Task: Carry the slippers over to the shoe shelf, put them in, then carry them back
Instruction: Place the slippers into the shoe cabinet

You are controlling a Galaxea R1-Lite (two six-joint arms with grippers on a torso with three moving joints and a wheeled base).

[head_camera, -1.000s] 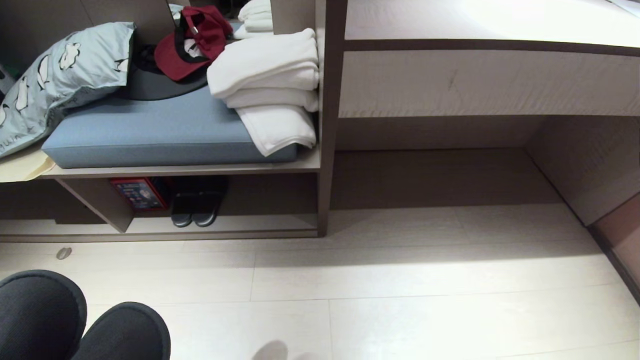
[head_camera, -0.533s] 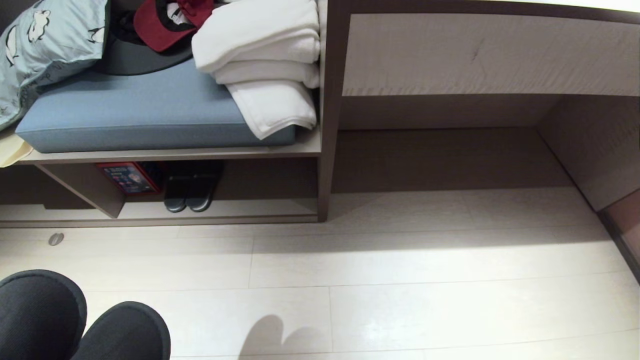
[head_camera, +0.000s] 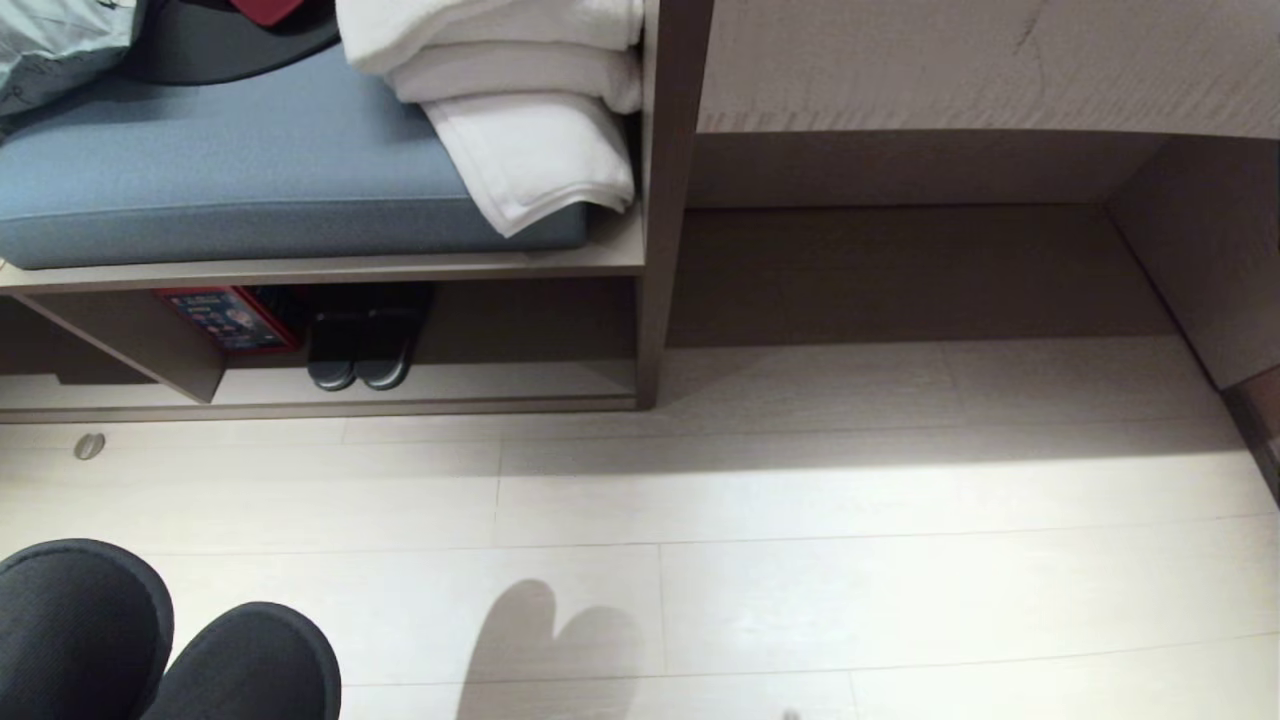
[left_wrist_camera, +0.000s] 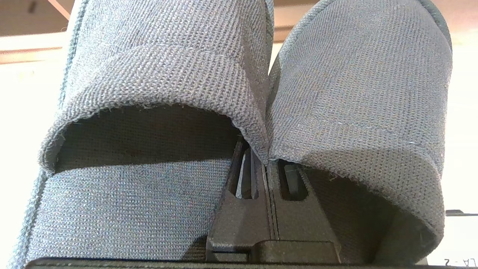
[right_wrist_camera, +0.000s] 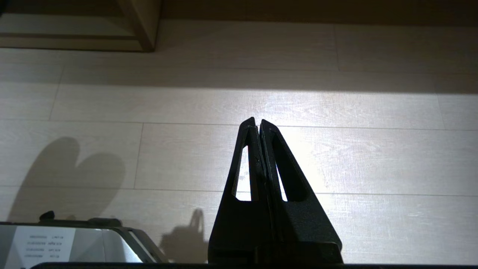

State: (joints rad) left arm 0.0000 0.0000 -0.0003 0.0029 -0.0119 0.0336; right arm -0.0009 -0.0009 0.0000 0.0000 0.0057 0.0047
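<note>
The slippers (head_camera: 120,640), a charcoal fabric pair, hang side by side at the lower left of the head view, toes pointing away from me. In the left wrist view the slippers (left_wrist_camera: 164,74) fill the picture, and my left gripper (left_wrist_camera: 266,164) is shut on their two inner edges pinched together. The shoe shelf (head_camera: 500,385) is the low cubby under the bench, ahead and a little to the right of the slippers, across a strip of floor. My right gripper (right_wrist_camera: 257,121) is shut on nothing and hangs over bare floor.
Another dark pair of slippers (head_camera: 360,350) and a red box (head_camera: 225,318) sit in the left part of the cubby. Above it lie a blue cushion (head_camera: 250,170) and folded white towels (head_camera: 520,130). A desk knee recess (head_camera: 900,270) opens to the right.
The head camera has tipped downward, so bench, shelf and desk have slid up the picture. The slippers keep their place in my left gripper. Their shadow on the floor has grown.
</note>
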